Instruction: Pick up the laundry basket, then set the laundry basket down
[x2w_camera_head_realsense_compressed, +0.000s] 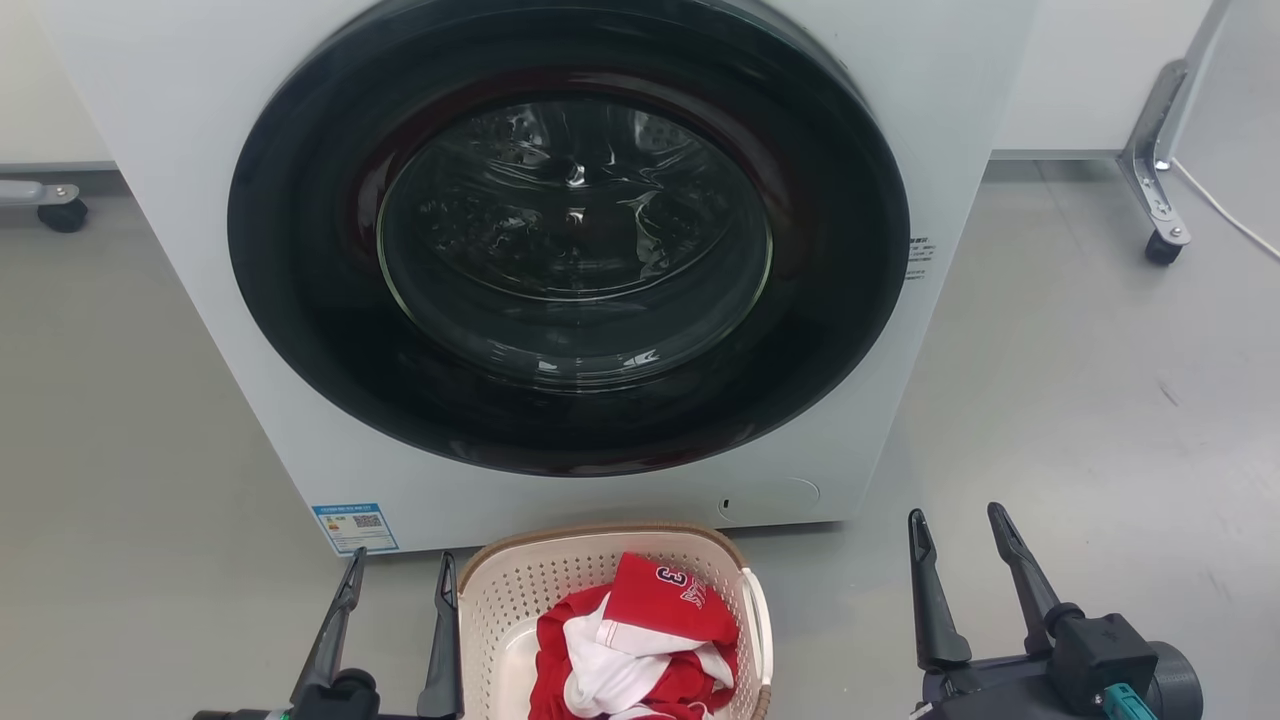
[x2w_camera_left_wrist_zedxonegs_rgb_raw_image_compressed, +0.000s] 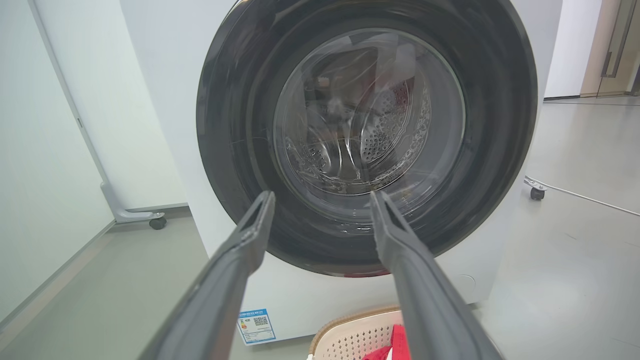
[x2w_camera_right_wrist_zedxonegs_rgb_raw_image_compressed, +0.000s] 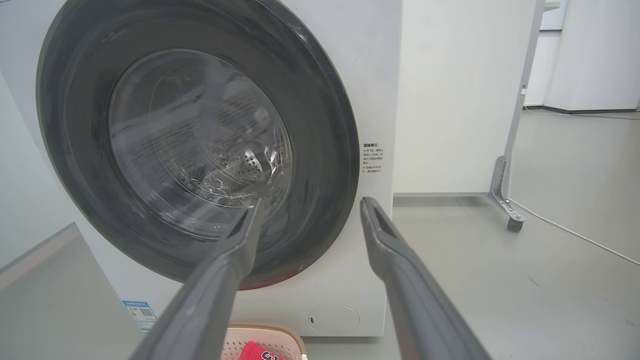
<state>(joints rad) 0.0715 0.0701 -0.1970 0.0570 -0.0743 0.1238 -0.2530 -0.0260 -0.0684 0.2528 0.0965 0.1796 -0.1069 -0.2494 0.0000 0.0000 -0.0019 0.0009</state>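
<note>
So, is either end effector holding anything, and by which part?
Nothing is held: the left end effector and right end effector are open, empty, either side of the laundry basket.

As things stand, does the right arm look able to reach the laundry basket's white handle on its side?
Probably yes: the right gripper is open, and only bare floor lies between it and the laundry basket's white handle on that side.

Left pincer (x2w_camera_head_realsense_compressed: 402, 557), right pincer (x2w_camera_head_realsense_compressed: 956, 512): dark, long, tapered; teal connector (x2w_camera_head_realsense_compressed: 1118, 697).
</note>
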